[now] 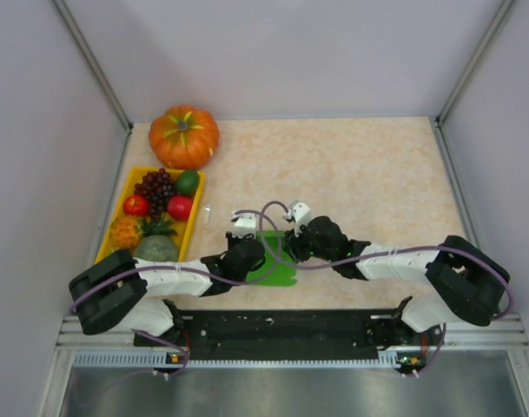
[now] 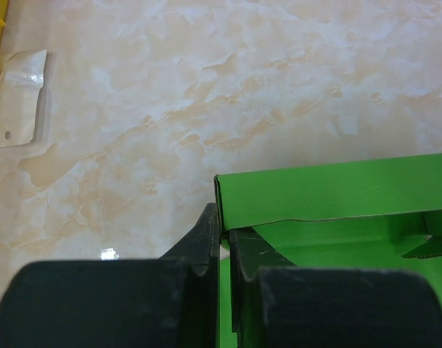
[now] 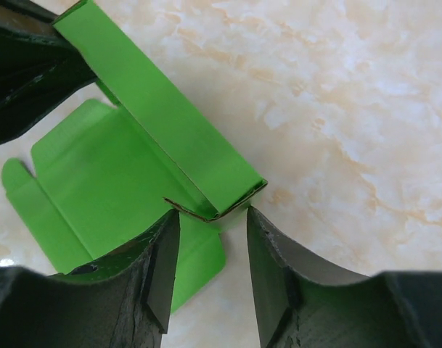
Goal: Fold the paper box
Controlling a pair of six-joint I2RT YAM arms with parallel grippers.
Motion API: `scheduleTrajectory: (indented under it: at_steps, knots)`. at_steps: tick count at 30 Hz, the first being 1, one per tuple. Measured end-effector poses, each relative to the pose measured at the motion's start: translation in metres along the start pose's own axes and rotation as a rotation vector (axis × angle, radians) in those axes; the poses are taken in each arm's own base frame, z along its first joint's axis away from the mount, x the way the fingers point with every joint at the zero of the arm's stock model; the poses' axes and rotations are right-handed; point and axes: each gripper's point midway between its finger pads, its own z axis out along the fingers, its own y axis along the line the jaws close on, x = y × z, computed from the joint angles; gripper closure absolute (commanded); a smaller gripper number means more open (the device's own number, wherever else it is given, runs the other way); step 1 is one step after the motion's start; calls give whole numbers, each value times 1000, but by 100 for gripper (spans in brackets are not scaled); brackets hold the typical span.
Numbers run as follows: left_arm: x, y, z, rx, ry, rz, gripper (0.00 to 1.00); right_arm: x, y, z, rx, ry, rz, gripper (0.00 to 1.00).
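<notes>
1. Near the table's (image 1: 377, 174) front edge, the left end effector (image 2: 222, 243) clamps the paper box (image 1: 281, 273) by its raised flap.
2. The right end effector (image 3: 212, 225), partly open, straddles the flap's other corner, apparently without touching.
3. Farther back: fruit tray (image 1: 194, 217), pumpkin (image 1: 184, 136).

So the bright green die-cut card box (image 3: 112, 174) is only half folded: base panel and rounded tabs flat on the table (image 1: 377, 174), near its front edge, one long wall creased upward.

One paper box (image 1: 279, 273), one pumpkin (image 1: 184, 136), one yellow tray (image 1: 132, 182)
</notes>
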Motion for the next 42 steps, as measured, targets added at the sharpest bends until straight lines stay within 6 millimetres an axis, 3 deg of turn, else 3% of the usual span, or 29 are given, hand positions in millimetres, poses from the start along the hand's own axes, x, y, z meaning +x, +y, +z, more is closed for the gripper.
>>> scheduleTrajectory:
  at_steps: [9, 10, 11, 13, 24, 32, 40, 42]
  knots:
    - [0, 0, 0, -2, 1, -9, 100, -5, -13, 7, 164, -52, -13, 79]
    - [0, 0, 0, -2, 1, -12, 100, -5, -15, 7, 182, -55, -16, 82]
    - [0, 0, 0, -4, 0, -15, 100, -5, -16, 8, 199, -60, -19, 93]
    - [0, 1, 0, -7, 0, -18, 100, -5, -21, 12, 243, -65, -26, 100]
    - [0, 2, -2, -50, 25, -95, 100, -18, -34, 23, 433, -167, -20, 100]
    - [2, 2, -4, -88, 46, -221, 100, -28, -39, 23, 703, -236, -40, 100]
    - [-4, 5, -3, -54, 53, -383, 100, -47, -35, 22, 779, -263, 233, 100]
    - [-2, 4, -4, -48, 58, -377, 100, -45, -36, 18, 773, -252, 238, 87]
